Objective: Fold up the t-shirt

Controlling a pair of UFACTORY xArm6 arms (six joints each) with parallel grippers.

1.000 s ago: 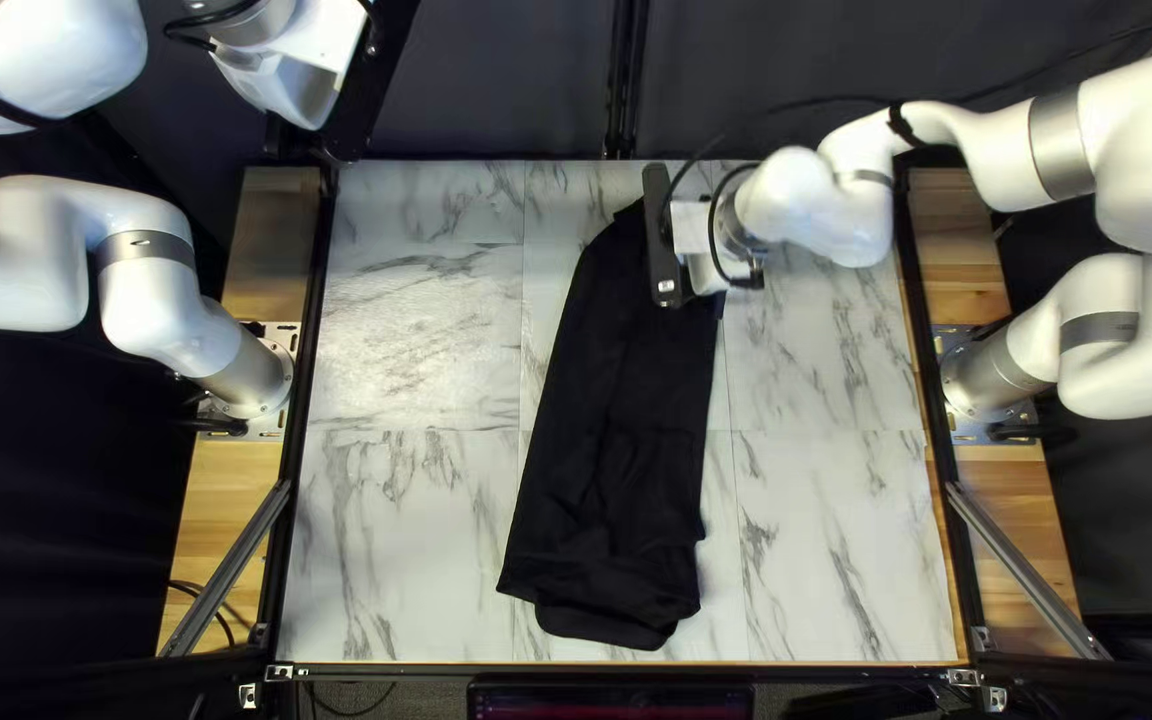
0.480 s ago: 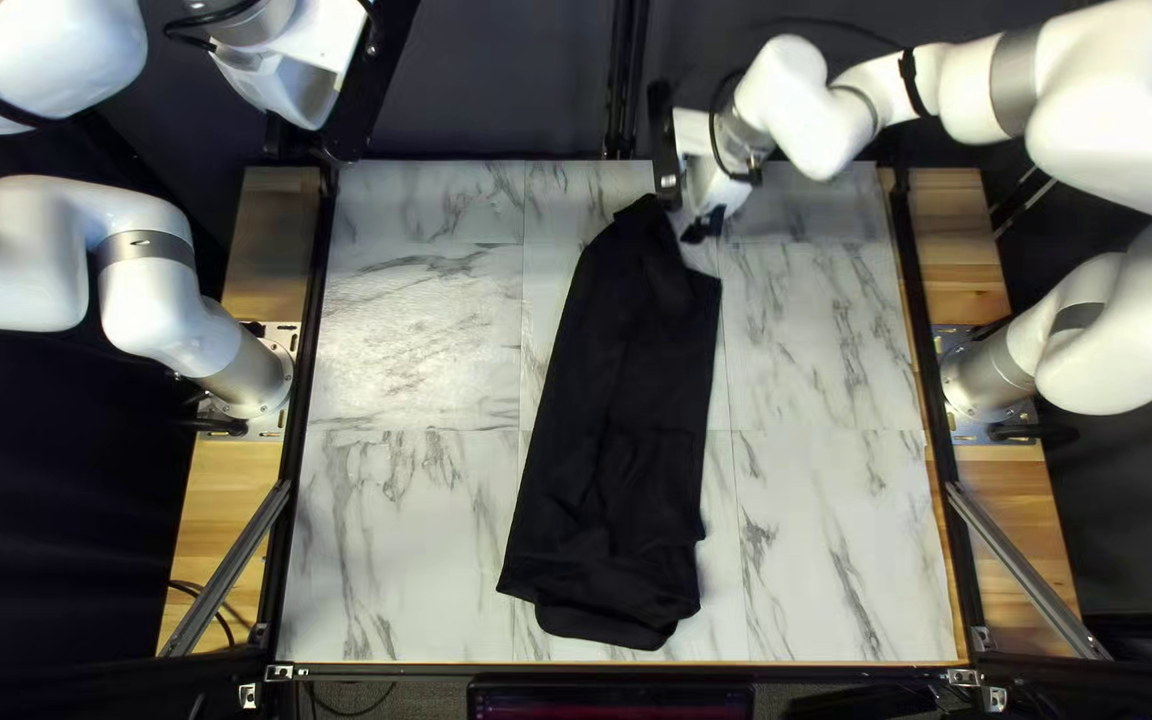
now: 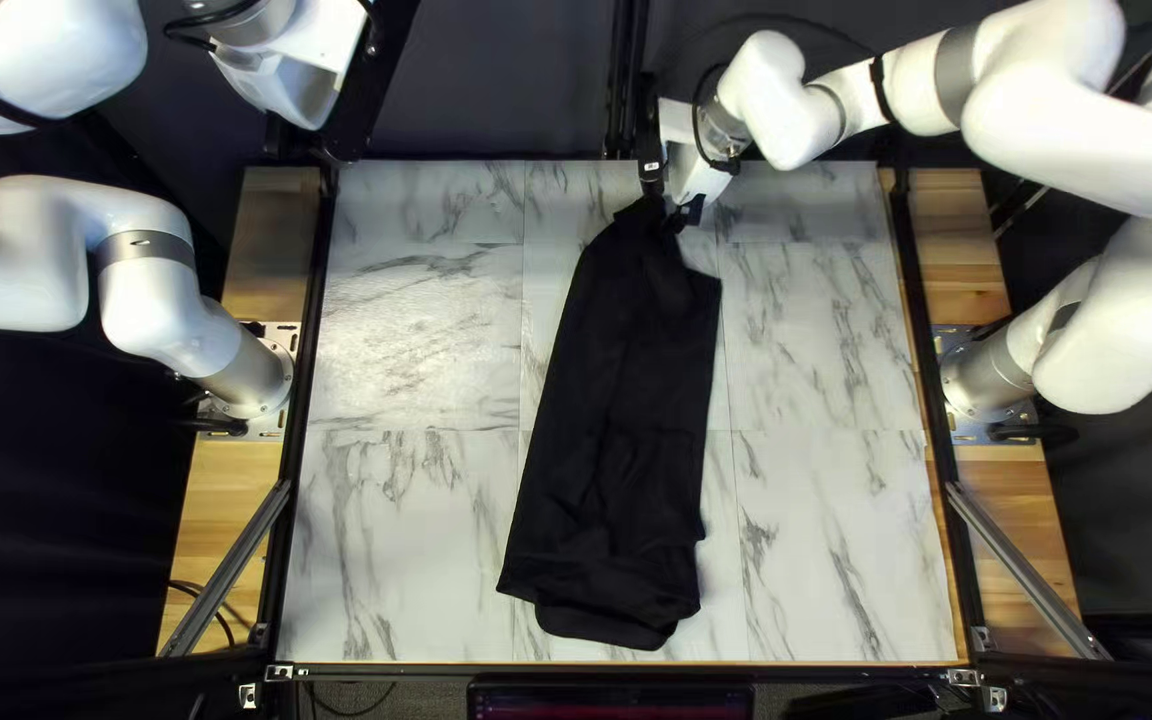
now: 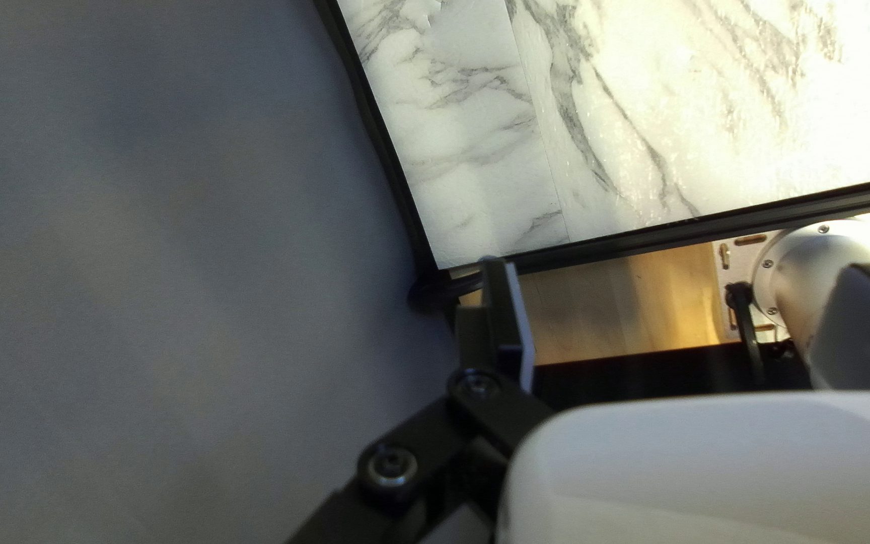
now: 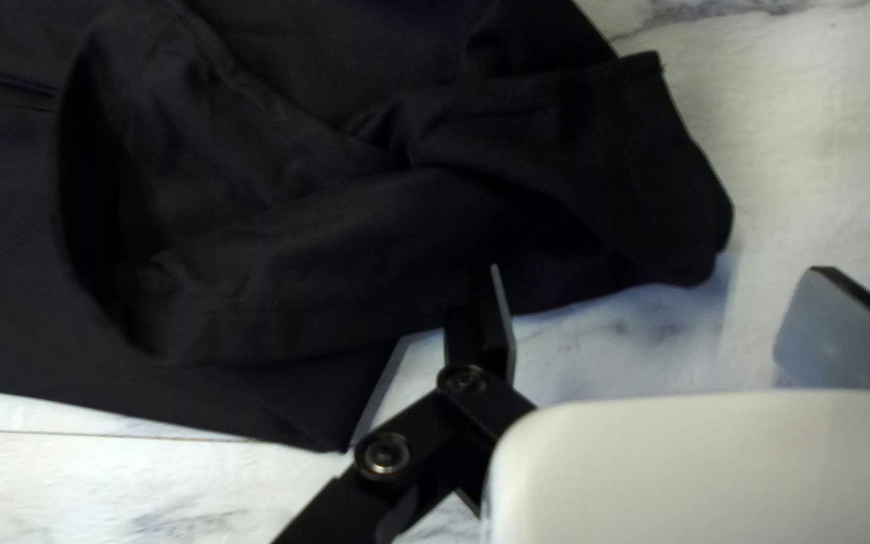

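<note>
Dark curtain [image 3: 510, 87] is hanging beyond the t-shirt [image 3: 623, 427], and marbled table [image 3: 416, 347] is showing all around it. Black and long, the shirt is lying in a narrow strip, running from the table's far side to near its front edge; lengthwise folding looks to be well along, with the shortening folds probably still wanting.

Over at the shirt's far end, the right gripper [image 5: 659, 270] is hovering with its fingers [image 5: 480, 343] spread, one over the cloth's edge, the other beyond it above marble, nothing pinched between them. Just by that gripper a loose flap [image 5: 596, 151] is sticking out from the main body. Well apart from the shirt, the left gripper [image 4: 679, 267] is waiting wide open and empty.

So how is this cloth going to behave? It's looking soft, light and floppy, nothing fragile, but those loose layers could be sliding over one another. The flap's outer end is offering the best hold: low approach, all layers between the pads, then a gentle lift toward the shirt's middle. Pinching too shallow, it'd be risking just the top layer and a rumpled end.
</note>
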